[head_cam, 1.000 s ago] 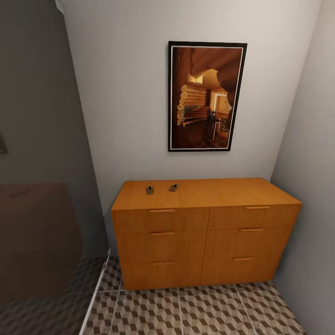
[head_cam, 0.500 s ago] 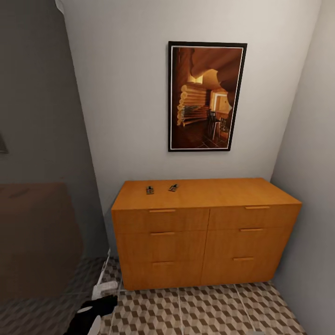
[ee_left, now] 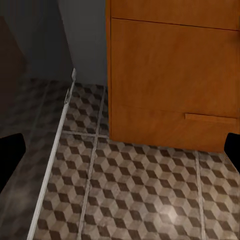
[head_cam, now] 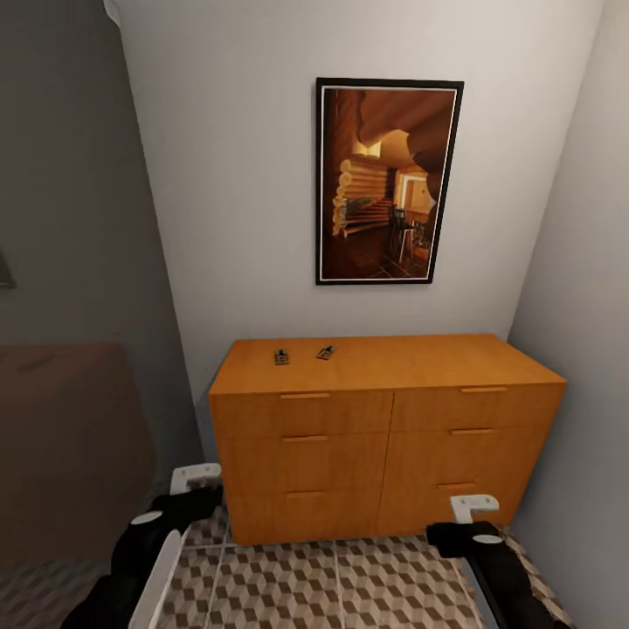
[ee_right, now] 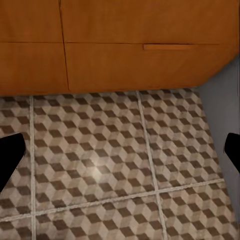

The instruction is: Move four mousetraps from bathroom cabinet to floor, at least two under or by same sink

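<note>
I sat facing the cabinet, both grippers — left, right — low, spread wide, empty; two mousetraps on its top — next, reach up.

A framed picture hangs on the pale wall above a wooden dresser. Cube-patterned tiles lie below it; a dim brown block sits left of it.
</note>
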### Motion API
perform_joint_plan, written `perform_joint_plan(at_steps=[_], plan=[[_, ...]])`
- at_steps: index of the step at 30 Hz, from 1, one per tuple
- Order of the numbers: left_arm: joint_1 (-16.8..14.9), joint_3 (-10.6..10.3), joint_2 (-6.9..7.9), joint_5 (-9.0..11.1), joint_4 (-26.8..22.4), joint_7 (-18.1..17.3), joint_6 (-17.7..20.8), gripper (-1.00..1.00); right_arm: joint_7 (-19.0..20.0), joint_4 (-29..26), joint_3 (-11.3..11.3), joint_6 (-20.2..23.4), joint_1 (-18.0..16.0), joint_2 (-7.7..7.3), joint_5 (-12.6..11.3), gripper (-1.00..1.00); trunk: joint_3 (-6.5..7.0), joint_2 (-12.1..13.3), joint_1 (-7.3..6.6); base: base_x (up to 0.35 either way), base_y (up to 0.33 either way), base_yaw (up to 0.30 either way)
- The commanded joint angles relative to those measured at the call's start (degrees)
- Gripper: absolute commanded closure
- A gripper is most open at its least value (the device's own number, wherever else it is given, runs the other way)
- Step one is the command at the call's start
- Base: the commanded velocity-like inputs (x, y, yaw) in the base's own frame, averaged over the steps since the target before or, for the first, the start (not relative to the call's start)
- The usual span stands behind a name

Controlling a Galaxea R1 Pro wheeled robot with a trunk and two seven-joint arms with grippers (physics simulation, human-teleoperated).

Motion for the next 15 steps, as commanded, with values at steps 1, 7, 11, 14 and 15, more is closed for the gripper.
perform_joint_plan(at_steps=[1, 7, 11, 14, 15], plan=[[-0.07, -0.05, 0.03, 0.61, -0.42, 0.51, 0.17, -1.00, -0.30, -1.49, -0.04, 1.24, -0.04, -0.08, 0.00, -1.00, -0.07, -0.04, 0.00, 0.000, 0.000, 0.000], [-0.66, -0.06, -0.04, 0.60, -2.60, 0.51, 0.26, -1.00, -0.84, -8.51, -0.72, 7.45, 0.11, 0.00, 0.14, -1.00, -0.07, -0.04, 0.00, 0.000, 0.000, 0.000], [-1.01, -0.13, -0.30, 0.60, -3.03, 0.47, 0.66, -1.00, -1.13, -9.59, -0.81, 10.83, -2.48, 0.18, 0.15, -1.00, -0.07, -0.04, 0.00, 0.000, 0.000, 0.000], [-4.15, -0.25, -0.78, 0.63, -3.20, 0.44, 0.87, -1.00, -1.21, -9.90, -0.84, 13.33, -6.91, 0.25, 0.17, -1.00, -0.07, -0.04, 0.00, 0.000, 0.000, 0.000], [-4.15, -0.25, -0.78, 0.63, -3.20, 0.44, 0.87, -1.00, -1.22, -9.94, -0.84, 14.04, -8.15, 0.28, 0.16, -1.00, -0.07, -0.04, 0.00, 0.000, 0.000, 0.000]])
